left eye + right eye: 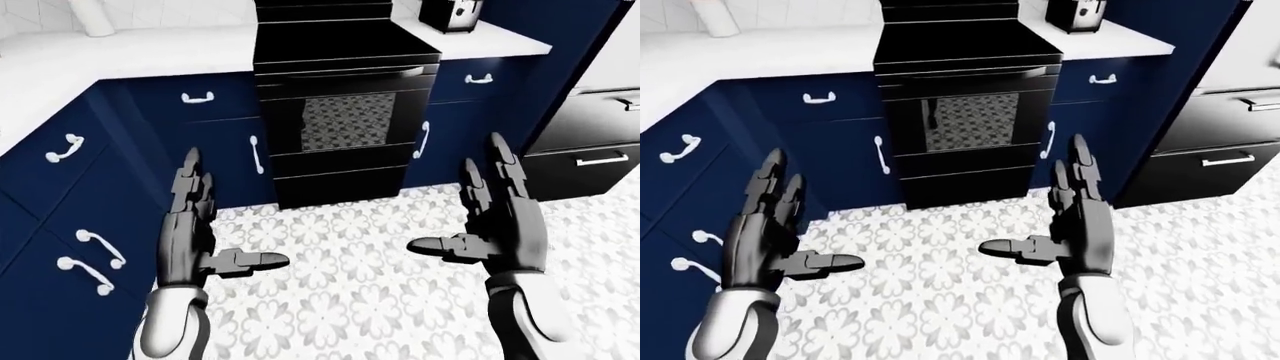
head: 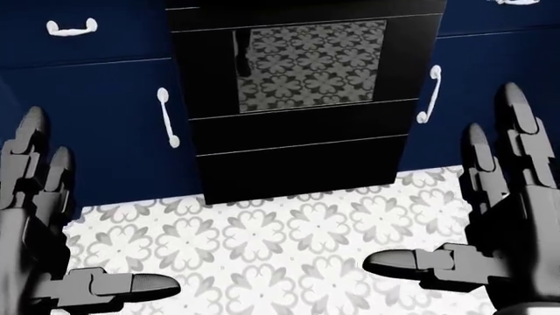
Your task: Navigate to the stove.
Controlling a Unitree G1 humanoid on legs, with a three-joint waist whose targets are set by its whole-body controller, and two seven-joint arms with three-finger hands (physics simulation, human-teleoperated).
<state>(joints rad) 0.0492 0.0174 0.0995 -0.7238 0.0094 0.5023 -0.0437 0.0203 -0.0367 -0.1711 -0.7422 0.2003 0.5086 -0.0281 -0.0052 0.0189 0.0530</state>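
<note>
the biggest thing in my views is the run of navy cabinets (image 1: 215,142) under a white counter (image 1: 120,56), wrapping round the left side of the left-eye view and carrying on along the top. the patterned floor (image 1: 350,270) fills the bottom half, grey flower tiles on white.

set into that cabinet run, top centre of both eye views, is the stove (image 1: 340,105): black, with a flat cooktop, a glass oven door that mirrors the floor tiles, and a drawer panel below. in the head view it takes the upper middle, so i judge i'm squared up and close, with only a short strip of floor between me and it. the task looks nearly done; what's left, as i read it, is a small step in, with no need to turn.

at the right edge of the left-eye view there's a darker appliance (image 1: 590,142) with pale bar handles; i can't tell what it is. a small black object (image 1: 1078,13) sits on the counter just right of the cooktop.

my left hand (image 1: 195,225) and right hand (image 1: 500,221) hang out ahead at about the same height, well apart, either side of the stove's line. both are spread, 2 fingers up and thumb pointing inward, gripping nothing. that suits walking: nothing to carry, arms clear of the cabinets.

white pulls (image 1: 256,154) flank the oven.
</note>
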